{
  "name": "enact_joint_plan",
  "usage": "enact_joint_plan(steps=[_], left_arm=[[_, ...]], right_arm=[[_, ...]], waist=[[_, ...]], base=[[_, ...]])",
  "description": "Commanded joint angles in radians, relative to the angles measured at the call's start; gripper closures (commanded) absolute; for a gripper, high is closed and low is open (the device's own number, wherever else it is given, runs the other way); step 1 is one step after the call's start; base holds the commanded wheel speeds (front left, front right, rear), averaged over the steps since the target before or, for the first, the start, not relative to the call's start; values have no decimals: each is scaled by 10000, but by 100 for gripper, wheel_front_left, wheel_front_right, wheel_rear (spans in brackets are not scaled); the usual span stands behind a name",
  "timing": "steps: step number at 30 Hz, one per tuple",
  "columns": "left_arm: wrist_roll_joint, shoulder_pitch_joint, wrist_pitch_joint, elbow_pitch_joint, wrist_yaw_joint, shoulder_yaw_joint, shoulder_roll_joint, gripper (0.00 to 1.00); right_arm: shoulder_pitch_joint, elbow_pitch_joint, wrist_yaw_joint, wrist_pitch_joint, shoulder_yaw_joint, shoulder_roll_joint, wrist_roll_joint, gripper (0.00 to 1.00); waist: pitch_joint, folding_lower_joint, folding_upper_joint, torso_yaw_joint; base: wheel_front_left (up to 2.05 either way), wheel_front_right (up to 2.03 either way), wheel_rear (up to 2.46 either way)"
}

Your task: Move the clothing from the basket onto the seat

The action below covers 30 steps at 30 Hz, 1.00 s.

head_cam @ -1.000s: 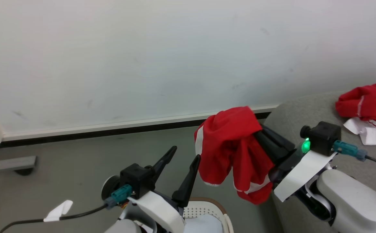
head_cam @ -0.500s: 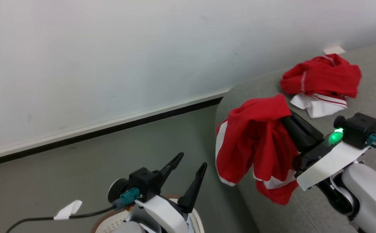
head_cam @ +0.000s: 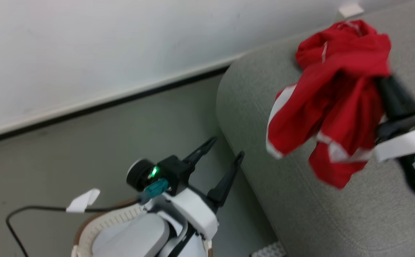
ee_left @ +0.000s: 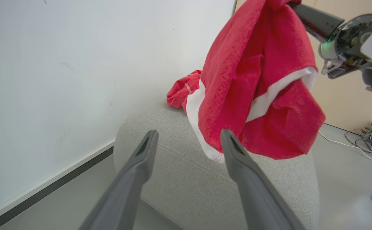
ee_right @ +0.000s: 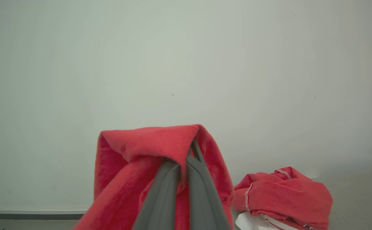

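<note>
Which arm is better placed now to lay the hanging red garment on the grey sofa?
Right. The right hand is shut on the hanging garment, above the sofa, near the garment lying there. The left hand is open and empty, low by the basket.

The hanging garment [head_cam: 328,114] is showing bright red, with white panels and white edging. The other garment [ee_right: 281,191] is glowing the same red, with a thin pale stripe and white cloth beneath. The seat [head_cam: 300,214] is reading grey, in a fine woven fleck. The basket [head_cam: 111,218] is showing white with rows of small holes and a brown rim. My left gripper [head_cam: 227,146] is looking black, its lamp shining green. My right gripper [ee_right: 190,151] is showing dark grey.
</note>
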Motion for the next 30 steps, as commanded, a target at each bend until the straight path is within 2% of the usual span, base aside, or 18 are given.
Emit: enact_joint_plan(steps=[1, 10, 15, 20, 26, 27, 28, 29, 30], left_arm=[[186, -362, 115, -28, -70, -47, 12, 0], [1077, -2826, 703, -155, -550, -340, -498, 0], [1310, -3612, 606, -76, -565, -288, -770, 0], [1418, -3931, 414, 111, -503, -312, -1019, 0], [1422, -3994, 120, 453, -466, -336, -1111, 0], [1394, -3986, 78, 496, -466, -321, -1090, 0], [1367, -3977, 34, 565, -460, -286, -1054, 0], [1334, -3954, 13, 616, -448, -256, -1028, 0], [1300, -3919, -38, 685, -424, -215, -985, 0]], right_arm=[[-321, 111, -24, -2, -426, -9, -176, 100], [-2966, 1649, -23, 0, -4358, -767, -1173, 100], [-4616, 2830, -23, 3, -6418, -1031, -2426, 100], [-5247, 4081, -23, 3, -7276, -653, -3718, 100], [-4792, 5216, -23, 1, -7849, 150, -4718, 100], [-4728, 5246, -23, 1, -7940, 264, -4826, 68], [-4602, 5176, -23, 1, -8007, 406, -4911, 26], [-4450, 5068, -23, 3, -8065, 509, -4993, 0], [-4291, 4856, -23, 1, -8097, 618, -5095, 0]], waist=[[1088, -1, -1, 185], [4282, -1, -1, 1504], [5477, -1, -1, 2066], [6145, -1, -1, 2422], [6333, -1, -1, 2513], [6295, -1, -1, 2497], [6226, -1, -1, 2467], [6138, -1, -1, 2428], [6036, -1, -1, 2387]], base=[[0, 0, 0], [0, 0, 0], [0, 0, 0], [0, 0, 0], [0, 0, 0], [0, 0, 0], [0, 0, 0], [0, 0, 0], [0, 0, 0]])
